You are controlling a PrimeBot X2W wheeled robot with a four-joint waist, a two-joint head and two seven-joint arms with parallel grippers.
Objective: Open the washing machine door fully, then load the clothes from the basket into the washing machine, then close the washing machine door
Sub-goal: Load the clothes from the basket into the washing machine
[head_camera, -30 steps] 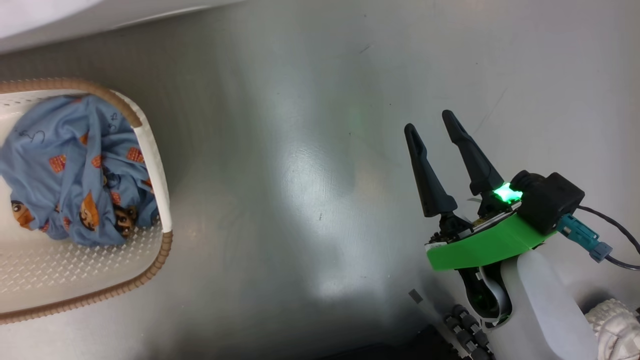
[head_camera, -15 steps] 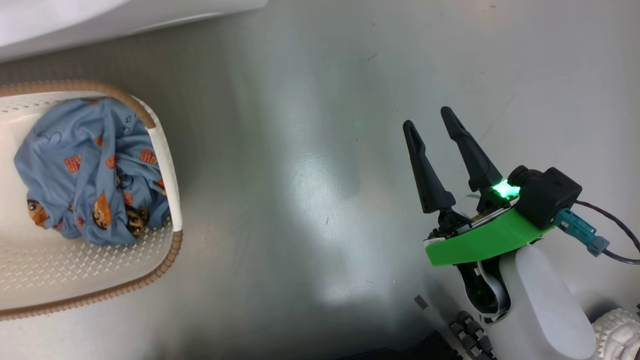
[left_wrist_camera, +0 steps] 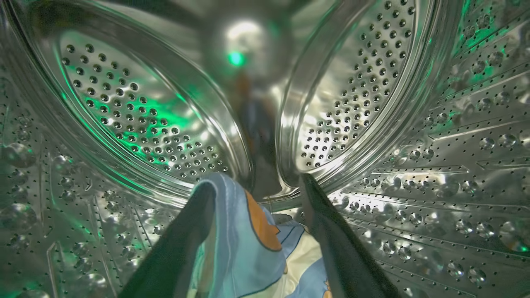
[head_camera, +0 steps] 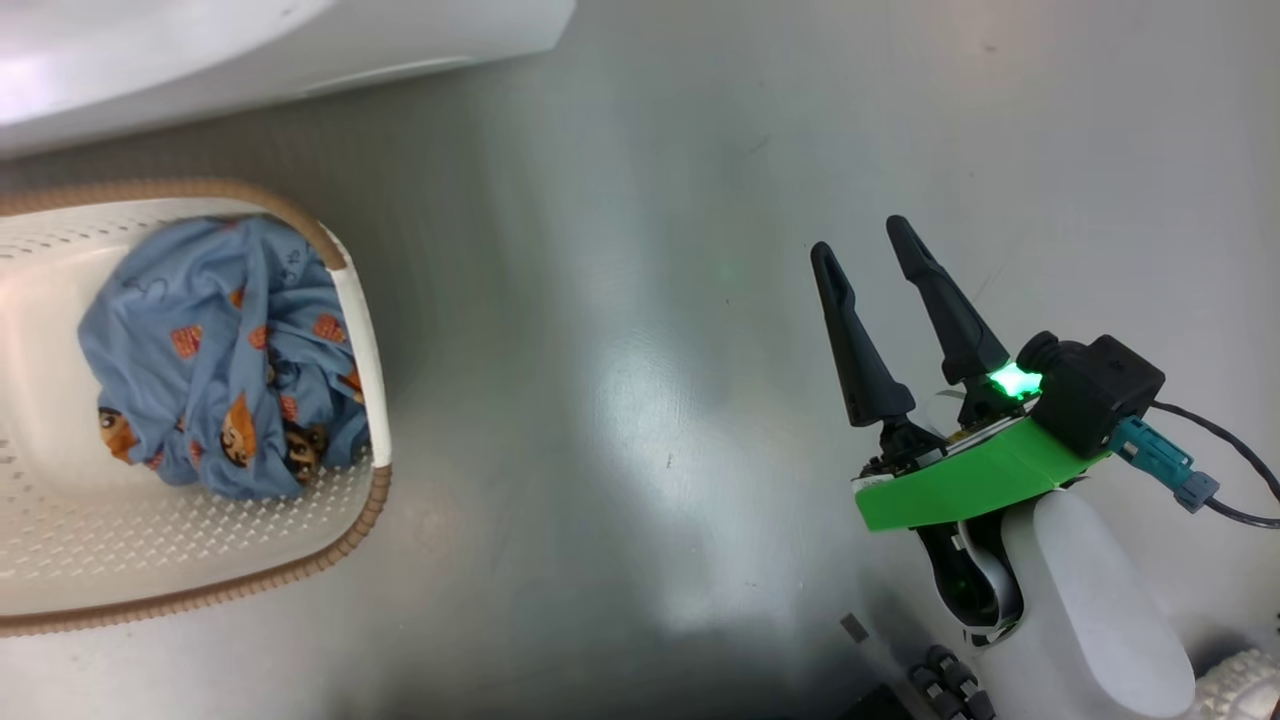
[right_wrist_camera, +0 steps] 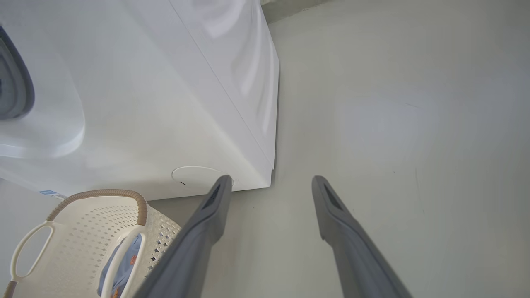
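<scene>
Left gripper point(left_wrist_camera: 256, 182), fingers spread, reaches inside the drum point(left_wrist_camera: 136, 124) of the washing machine point(right_wrist_camera: 165, 103) behind the basket point(head_camera: 360, 340). A garment point(left_wrist_camera: 244, 244) drapes over one finger, unpinched. Clothes point(head_camera: 220, 370) lie in the basket, well left of the spread, empty right gripper point(head_camera: 858, 238). The left arm is judged nearer.

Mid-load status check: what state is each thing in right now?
left gripper: open inside the drum, loaded garment lying loose between its fingers.
right gripper: open, empty, over the floor.
basket: blue clothes lie crumpled inside.
</scene>
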